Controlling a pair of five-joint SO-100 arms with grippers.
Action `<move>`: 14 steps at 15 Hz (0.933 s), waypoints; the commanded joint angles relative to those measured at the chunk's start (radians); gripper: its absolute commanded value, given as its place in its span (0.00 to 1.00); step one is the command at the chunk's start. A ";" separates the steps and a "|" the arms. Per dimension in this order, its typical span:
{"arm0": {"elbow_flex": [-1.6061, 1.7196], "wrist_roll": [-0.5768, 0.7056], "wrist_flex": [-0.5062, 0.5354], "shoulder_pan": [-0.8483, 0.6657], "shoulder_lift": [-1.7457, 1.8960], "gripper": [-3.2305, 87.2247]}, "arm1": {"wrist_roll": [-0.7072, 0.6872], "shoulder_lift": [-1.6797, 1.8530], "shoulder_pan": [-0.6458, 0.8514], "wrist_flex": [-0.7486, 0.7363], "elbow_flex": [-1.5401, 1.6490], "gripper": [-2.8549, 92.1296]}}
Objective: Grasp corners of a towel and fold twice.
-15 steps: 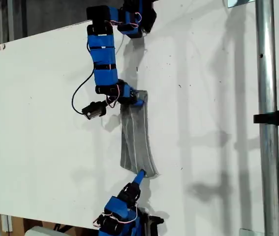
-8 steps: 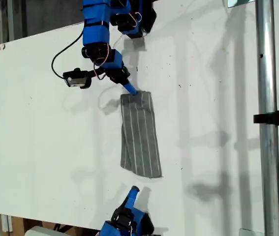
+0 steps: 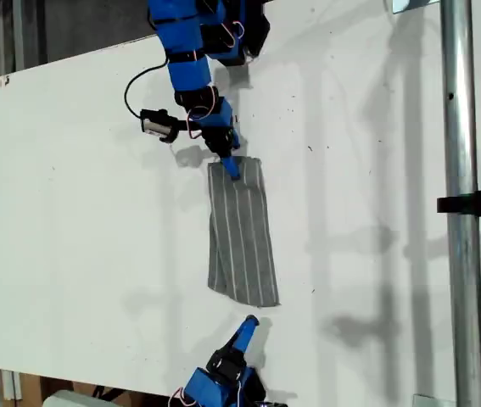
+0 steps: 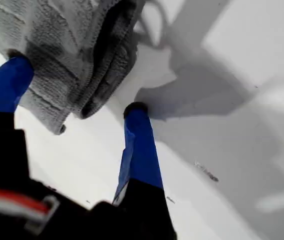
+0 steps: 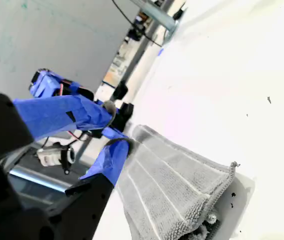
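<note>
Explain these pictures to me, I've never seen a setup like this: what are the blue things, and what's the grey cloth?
The blue things are two small robot arms on a white table. One picture looks down on the whole scene; the other two come from cameras mounted on each arm's gripper. A grey striped towel, folded into a narrow strip, lies flat. My first gripper sits open at one end of it, one finger on the cloth. My second gripper is only partly open, just off the other end. Nothing is held.
</note>
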 commanded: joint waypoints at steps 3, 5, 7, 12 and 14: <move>-0.018 -0.026 -0.009 0.006 0.008 0.12 | 0.051 -0.216 0.005 -0.399 -0.087 0.35; -0.023 -0.028 -0.008 0.006 0.008 0.12 | 0.046 -0.327 0.000 -0.569 -0.140 0.26; -0.034 -0.026 -0.003 0.008 0.008 0.12 | 0.040 -0.273 0.000 -0.477 -0.156 0.03; -0.041 -0.005 0.018 0.005 0.008 0.12 | -0.011 0.387 -0.020 0.750 -0.264 0.03; -0.043 0.006 0.018 -0.003 0.008 0.12 | 0.069 0.477 -0.087 1.074 -0.364 0.03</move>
